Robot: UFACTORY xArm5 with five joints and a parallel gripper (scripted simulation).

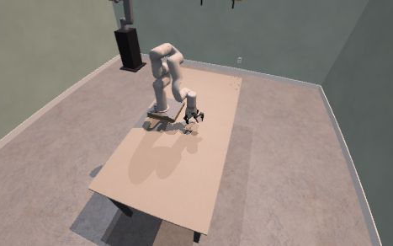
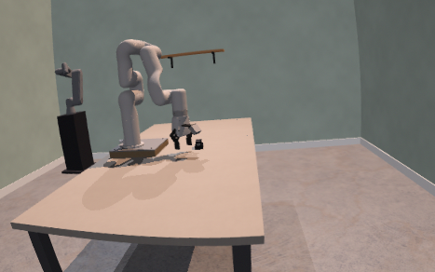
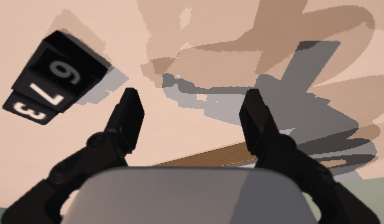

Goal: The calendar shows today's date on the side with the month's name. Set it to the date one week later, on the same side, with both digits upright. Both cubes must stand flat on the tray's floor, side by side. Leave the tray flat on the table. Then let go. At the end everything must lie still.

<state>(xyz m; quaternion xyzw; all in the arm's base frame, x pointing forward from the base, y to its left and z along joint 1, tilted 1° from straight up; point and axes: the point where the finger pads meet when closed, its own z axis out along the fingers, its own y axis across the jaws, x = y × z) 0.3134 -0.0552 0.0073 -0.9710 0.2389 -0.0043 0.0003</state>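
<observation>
Two black cubes sit packed in the calendar (image 3: 48,82), which stands on the counter (image 2: 199,196) up and to the left of your gripper (image 3: 190,117) in the wrist view, well outside the span of the fingers. The fingers are spread wide with nothing between them, only bare counter and arm shadow below. In the exterior view the calendar (image 2: 198,144) shows as a small dark block just beside the gripper (image 2: 183,137), apart from it, not touching. From the wrist you can read white digits 6, 7 and 3 on the visible faces, all turned at an angle; which face is the month side you can't tell, no month name is legible. The tray itself is too dark to separate from the cubes. Judgement: you're at the approach step, nothing grasped, no cube turned yet. Next move calls for shifting the gripper over toward the calendar, lining the fingers across one cube and coming down on it so it can be lifted out and re-oriented. Risk: the cubes sit tight together, so a finger could catch the neighbour or drag the tray off flat. The arm base plate (image 2: 157,148) is close by, so room on that side is tight.
</observation>
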